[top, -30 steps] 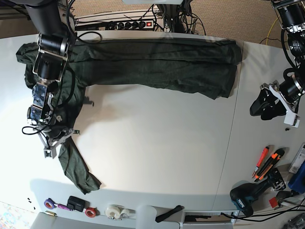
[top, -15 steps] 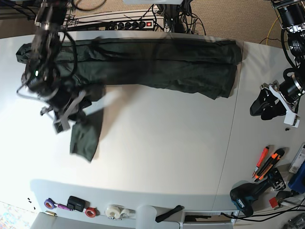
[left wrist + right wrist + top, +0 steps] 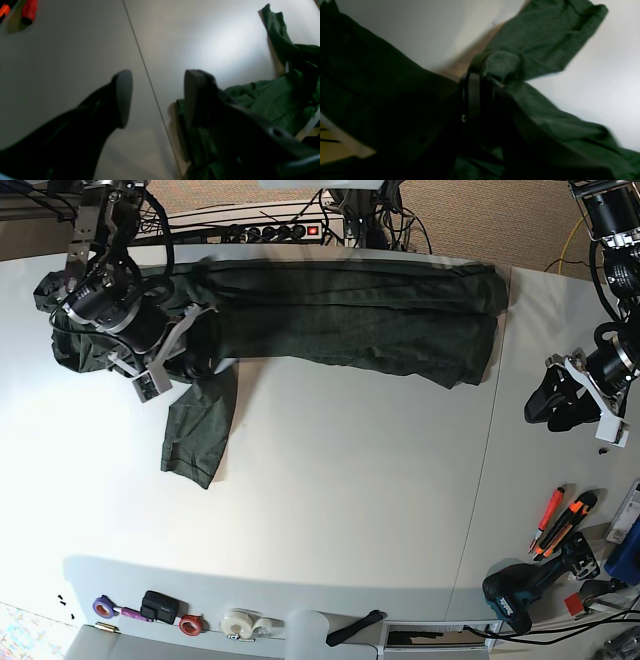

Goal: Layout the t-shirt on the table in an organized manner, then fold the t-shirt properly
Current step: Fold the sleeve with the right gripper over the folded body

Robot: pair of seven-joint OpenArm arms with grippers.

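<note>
White table [image 3: 330,510] fills the base view, a thin seam running across it near its right end, with cables and a power strip behind its far edge.

Along that far edge lies the shirt [image 3: 340,315], spread as a long dark green band from the far left corner almost to the seam, already narrowed lengthwise, which suggests the body is partly folded. One sleeve [image 3: 197,430] hangs off the band's left part and trails toward the table's middle, its cuffed end resting on the white surface.

That sleeve is raised because the right gripper [image 3: 480,85] is clamped shut on a bunch of its cloth; the wrist view shows fabric pinched between the closed jaws and the cuff end draping away beyond. Judging by the pose, it is carrying the sleeve inward to lay it over the body.

By the table's right edge, past the seam, the left gripper [image 3: 155,97] hovers with jaws half open and nothing between them, likely parked out of the way. Its wrist view shows the shirt's end just beside the seam.

Tools [image 3: 560,525] and tape rolls [image 3: 240,622] sit along the near edge, well apart from the shirt.
</note>
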